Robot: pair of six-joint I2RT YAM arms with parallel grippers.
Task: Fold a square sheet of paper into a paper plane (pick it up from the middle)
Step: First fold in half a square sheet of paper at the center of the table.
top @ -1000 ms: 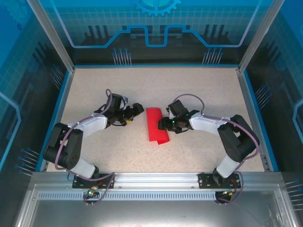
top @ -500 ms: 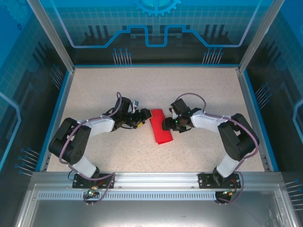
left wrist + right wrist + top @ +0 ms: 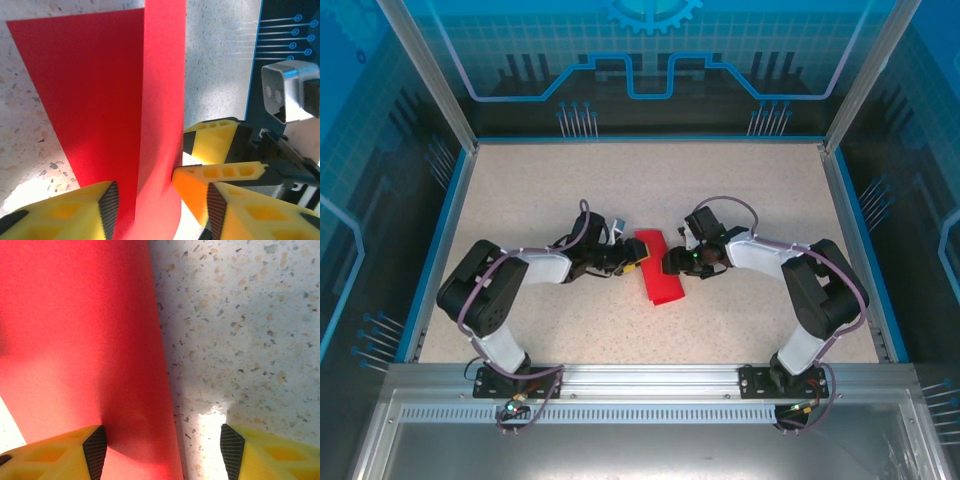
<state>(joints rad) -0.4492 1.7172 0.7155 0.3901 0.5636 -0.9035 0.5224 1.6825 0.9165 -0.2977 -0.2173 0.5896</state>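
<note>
- Now the left fingers (image 3: 60, 215) have closed in on the folded red paper (image 3: 658, 272); narrower than before, but spread, straddling its raised flap.
- Right fingers (image 3: 55, 450) spread across the paper's right edge.
- Paper lies mid-worktop (image 3: 740, 190).

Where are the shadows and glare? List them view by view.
Top external: even light, sharp, no glare on the table. Left wrist: a dark shadow band runs down the red paper beside its raised flap, and a white glare patch sits on the table by the jaws. Right wrist: the paper darkens toward the bottom; the table burns out white there.
</note>
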